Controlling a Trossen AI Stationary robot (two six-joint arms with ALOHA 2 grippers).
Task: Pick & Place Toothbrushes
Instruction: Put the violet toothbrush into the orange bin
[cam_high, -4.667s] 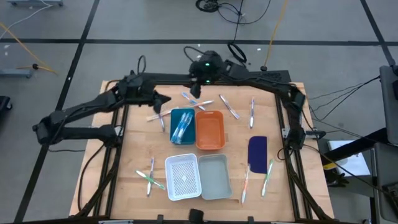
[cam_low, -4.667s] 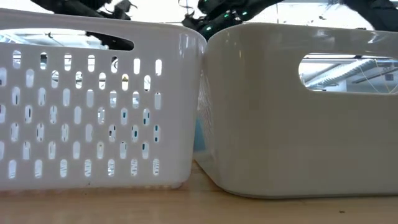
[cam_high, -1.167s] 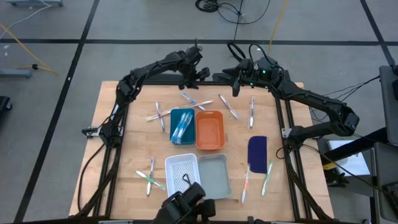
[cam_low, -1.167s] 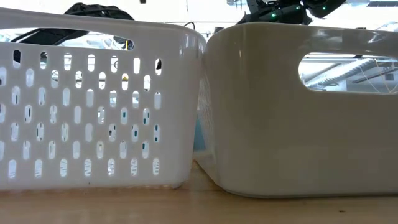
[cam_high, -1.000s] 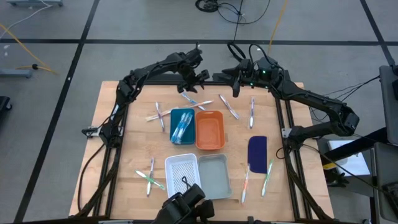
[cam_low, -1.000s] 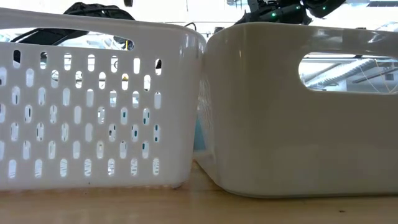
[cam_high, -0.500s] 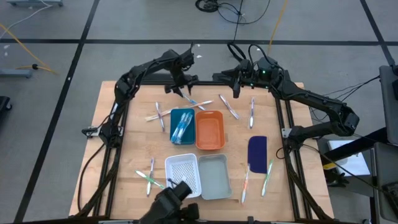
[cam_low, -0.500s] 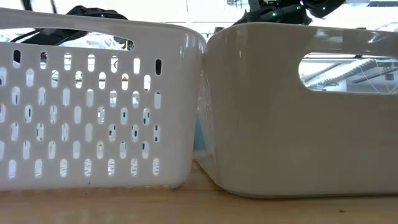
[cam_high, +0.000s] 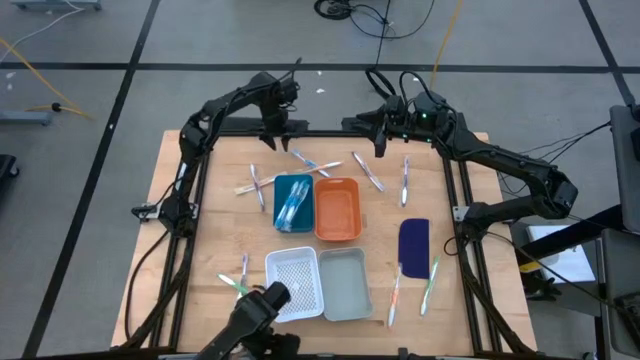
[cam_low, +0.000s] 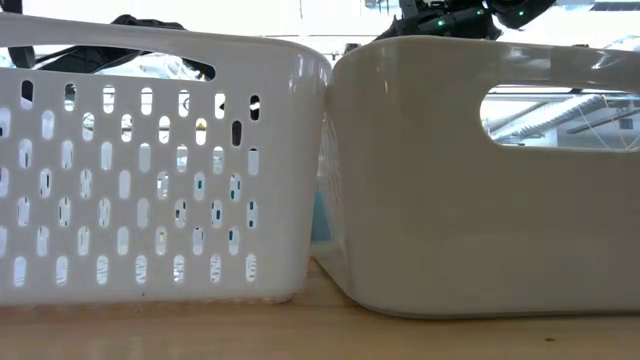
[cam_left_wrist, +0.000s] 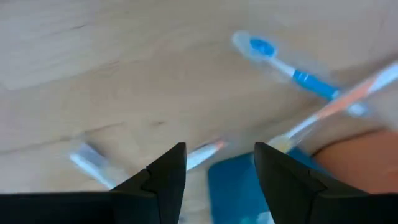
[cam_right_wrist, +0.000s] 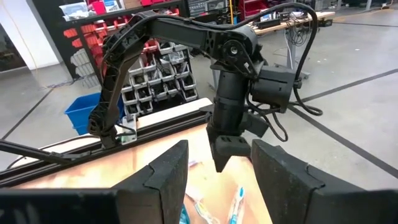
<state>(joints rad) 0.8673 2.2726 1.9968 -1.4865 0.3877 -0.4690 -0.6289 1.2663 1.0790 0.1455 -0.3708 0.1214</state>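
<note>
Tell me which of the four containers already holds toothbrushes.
The blue tray, left of the orange tray, holds toothbrushes. The orange one, the white basket and the grey bin show none.

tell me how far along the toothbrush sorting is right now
Early. Done: a few toothbrushes lie in the blue tray. In hand: nothing; the left gripper hovers with jaws open at the table's far edge, near the crossed toothbrush pair; the right gripper waits empty nearby. Left: loose brushes all around; the orange tray, white basket and grey bin hold none.
</note>
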